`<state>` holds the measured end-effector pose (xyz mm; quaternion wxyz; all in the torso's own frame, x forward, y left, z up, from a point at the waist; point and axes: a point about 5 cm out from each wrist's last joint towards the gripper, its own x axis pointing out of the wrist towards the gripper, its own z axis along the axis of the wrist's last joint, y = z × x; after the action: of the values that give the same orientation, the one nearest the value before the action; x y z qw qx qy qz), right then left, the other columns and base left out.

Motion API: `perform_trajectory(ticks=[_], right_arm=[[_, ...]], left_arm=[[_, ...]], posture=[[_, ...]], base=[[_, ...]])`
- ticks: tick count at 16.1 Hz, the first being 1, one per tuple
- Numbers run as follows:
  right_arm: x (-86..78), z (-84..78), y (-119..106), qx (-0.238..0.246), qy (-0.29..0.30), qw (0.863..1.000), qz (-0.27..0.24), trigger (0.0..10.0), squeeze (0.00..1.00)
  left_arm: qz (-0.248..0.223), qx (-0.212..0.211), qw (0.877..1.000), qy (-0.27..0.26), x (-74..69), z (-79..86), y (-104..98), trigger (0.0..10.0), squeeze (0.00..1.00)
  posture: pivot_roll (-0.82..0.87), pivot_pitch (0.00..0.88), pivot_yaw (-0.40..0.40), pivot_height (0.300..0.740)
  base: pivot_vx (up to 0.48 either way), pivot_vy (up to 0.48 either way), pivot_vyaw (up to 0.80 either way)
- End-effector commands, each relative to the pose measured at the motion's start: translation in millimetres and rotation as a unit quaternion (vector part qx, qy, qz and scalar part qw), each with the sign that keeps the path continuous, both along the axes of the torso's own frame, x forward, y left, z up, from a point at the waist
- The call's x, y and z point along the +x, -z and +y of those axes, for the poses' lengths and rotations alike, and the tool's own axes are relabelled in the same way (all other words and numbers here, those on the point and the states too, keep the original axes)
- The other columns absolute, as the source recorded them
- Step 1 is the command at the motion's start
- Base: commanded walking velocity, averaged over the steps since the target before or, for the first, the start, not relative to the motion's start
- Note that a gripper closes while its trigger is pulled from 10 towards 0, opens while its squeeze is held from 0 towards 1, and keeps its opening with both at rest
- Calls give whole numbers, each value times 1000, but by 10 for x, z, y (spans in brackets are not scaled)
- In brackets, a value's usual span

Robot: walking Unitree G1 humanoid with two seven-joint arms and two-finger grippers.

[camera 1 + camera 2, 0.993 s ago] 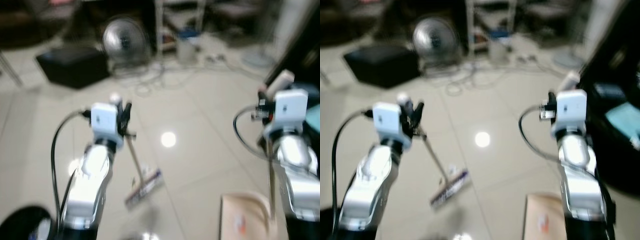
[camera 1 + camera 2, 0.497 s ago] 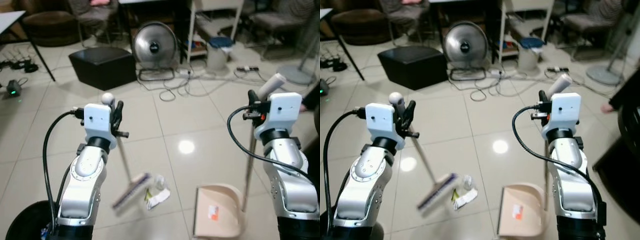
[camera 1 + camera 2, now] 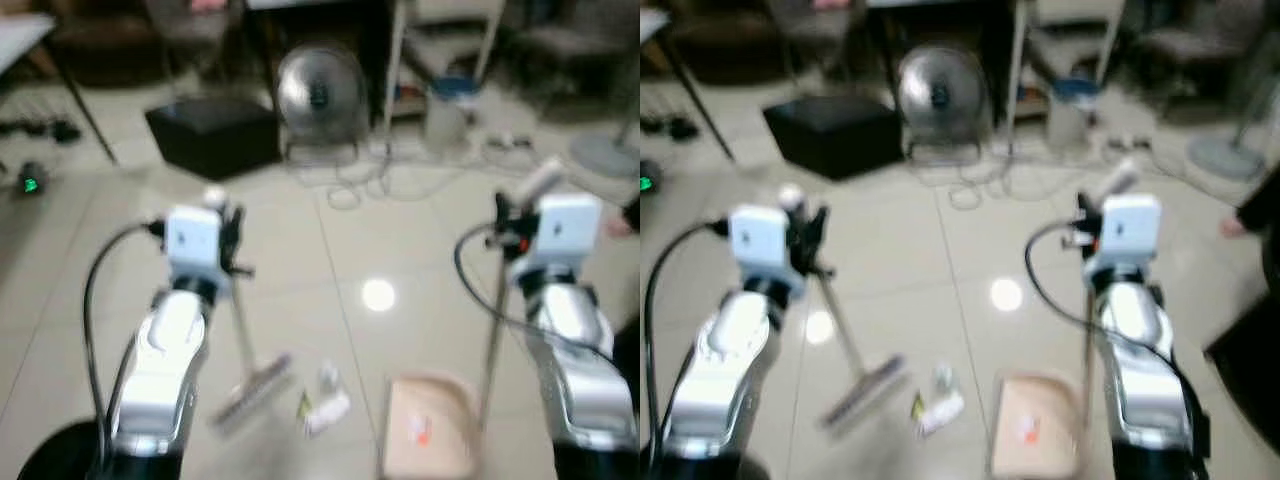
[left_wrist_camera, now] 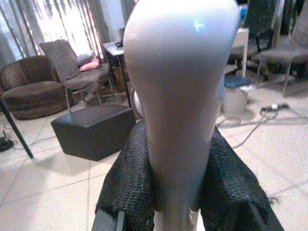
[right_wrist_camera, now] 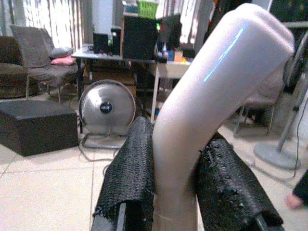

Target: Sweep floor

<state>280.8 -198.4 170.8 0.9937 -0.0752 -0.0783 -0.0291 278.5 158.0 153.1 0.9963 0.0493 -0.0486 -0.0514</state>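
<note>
Fan (image 3: 320,92), black box (image 3: 212,137), cables (image 3: 360,180) ahead.

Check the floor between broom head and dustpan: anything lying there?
Yes. In the left eye view, small crumpled litter lies on the tile between the broom head and the dustpan, apart from both.

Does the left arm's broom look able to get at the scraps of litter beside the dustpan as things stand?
Probably yes. The left gripper is shut on the broom, whose head rests on the tiles just left of the litter. Bare floor lies between them, and the dustpan waits on the far side.
</note>
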Motion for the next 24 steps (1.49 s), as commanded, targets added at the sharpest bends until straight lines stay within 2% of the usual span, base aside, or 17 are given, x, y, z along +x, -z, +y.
perform_trajectory(ticks=[1,4,6,9,11,13,14,17,19,21,24], right_arm=[[15,91,-109,-3,-14,999,-32,10000,0],[16,106,-87,-14,-13,999,-47,10000,0],[35,115,-8,-11,-28,999,-37,10000,0],[86,86,84,-13,-34,998,-43,10000,0],[153,67,123,-12,-33,998,-52,10000,0],[220,84,125,-47,-40,996,-68,10000,0],[234,89,121,-54,-43,995,-72,10000,0],[371,71,93,-75,-40,992,-90,10000,0],[447,64,135,-83,-42,992,-88,10000,0],[514,69,206,-88,-37,992,-85,10000,0],[582,174,279,-86,-38,992,-85,10000,0]], left_arm=[[-22,19,999,-17,13,98,-116,10000,0],[-18,14,999,-30,42,148,-113,10000,0],[-17,14,999,-37,77,156,-84,10000,0],[-31,-3,997,-66,176,197,-33,10000,0],[-23,-12,997,-68,259,194,9,10000,0],[-29,-24,996,-75,323,209,26,10000,0],[-34,-24,996,-74,338,208,20,10000,0],[-60,-36,994,-88,500,215,-47,10000,0],[-71,-46,992,-94,576,193,-68,10000,0],[-75,-55,992,-90,647,104,-70,10000,0],[-77,-57,992,-80,706,-23,-49,10000,0]], posture=[[-24,36,29,740],[-15,46,41,740],[1,67,54,740],[26,132,78,740],[44,187,100,740],[71,255,122,740],[74,262,123,740],[97,339,133,740],[123,362,131,740],[145,380,141,740],[152,384,154,740]], base=[[307,0,0],[0,0,0],[0,0,0],[0,0,0],[0,0,0],[0,0,0],[0,0,0],[0,0,0],[0,0,0],[0,0,0],[0,0,0]])
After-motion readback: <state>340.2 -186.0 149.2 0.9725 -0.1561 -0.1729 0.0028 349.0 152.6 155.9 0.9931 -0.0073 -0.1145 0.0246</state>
